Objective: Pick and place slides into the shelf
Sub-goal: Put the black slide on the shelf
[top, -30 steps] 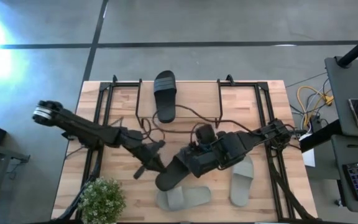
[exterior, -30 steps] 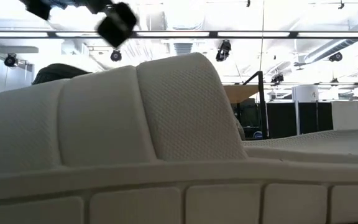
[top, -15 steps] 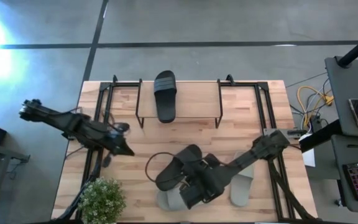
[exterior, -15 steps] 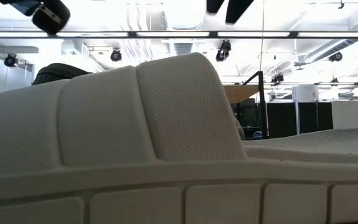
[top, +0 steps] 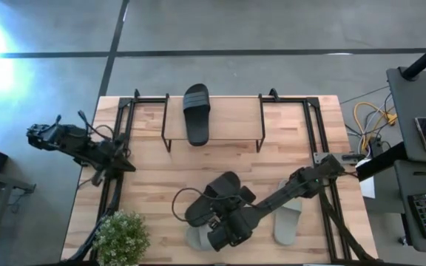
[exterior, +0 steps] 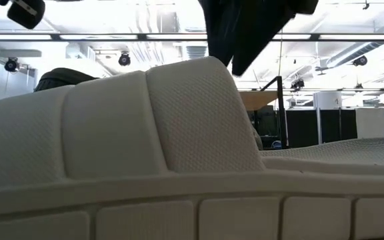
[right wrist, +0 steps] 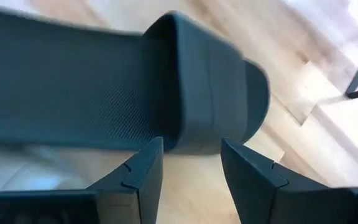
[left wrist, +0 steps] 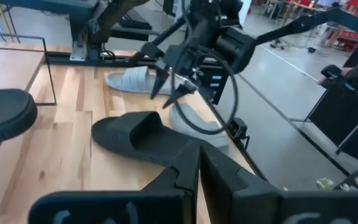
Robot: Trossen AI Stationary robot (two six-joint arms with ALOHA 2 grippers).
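One black slide [top: 196,112] lies on the shelf [top: 235,122] at the far side. A second black slide [top: 214,193] lies sole-down on the table, also seen in the left wrist view [left wrist: 145,138]. Two pale slides [top: 198,238] [top: 288,220] lie near the near edge. My right gripper [right wrist: 191,168] is open, and its fingers stand just short of the second black slide's strap [right wrist: 197,87]. It hovers over the near slides [top: 214,218]. My left gripper [left wrist: 197,171] is shut, holds nothing, and sits back at the table's left edge [top: 128,166].
A potted plant [top: 120,236] stands at the near left corner. A dark cable loop [top: 183,199] hangs beside the right arm. In the low view a pale slide [exterior: 145,147] fills the picture, with the right gripper [exterior: 245,27] above it. Bare wood lies between the shelf and the slides.
My left arm has drawn back from the table's middle to its left edge. My right arm has swung from the middle toward the near edge and now stands low over the near slides, by the second black slide.
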